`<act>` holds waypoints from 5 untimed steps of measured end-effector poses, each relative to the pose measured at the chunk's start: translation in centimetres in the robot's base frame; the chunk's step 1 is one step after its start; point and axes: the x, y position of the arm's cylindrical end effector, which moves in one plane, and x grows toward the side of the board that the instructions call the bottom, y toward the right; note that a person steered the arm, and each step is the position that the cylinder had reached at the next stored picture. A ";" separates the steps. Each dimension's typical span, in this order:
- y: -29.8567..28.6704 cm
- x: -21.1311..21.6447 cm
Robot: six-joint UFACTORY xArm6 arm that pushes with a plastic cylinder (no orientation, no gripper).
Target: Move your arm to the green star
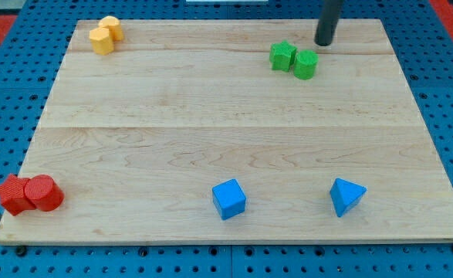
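Note:
The green star (282, 55) lies near the view's top, right of centre, on the wooden board (211, 131). A green cylinder (305, 64) touches its right side. My tip (323, 43) is the lower end of the dark rod coming down from the view's top. It stands just above and to the right of the green cylinder, a short way right of the green star, touching neither.
Two yellow blocks (104, 35) sit together at the top left. A red star (11, 193) and a red cylinder (44, 193) sit at the bottom left corner. A blue cube (228, 198) and a blue triangular block (346, 195) lie near the bottom edge.

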 end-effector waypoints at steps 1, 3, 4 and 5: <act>-1.6 0.0; -1.0 -0.3; -1.0 -0.3; -0.2 -0.3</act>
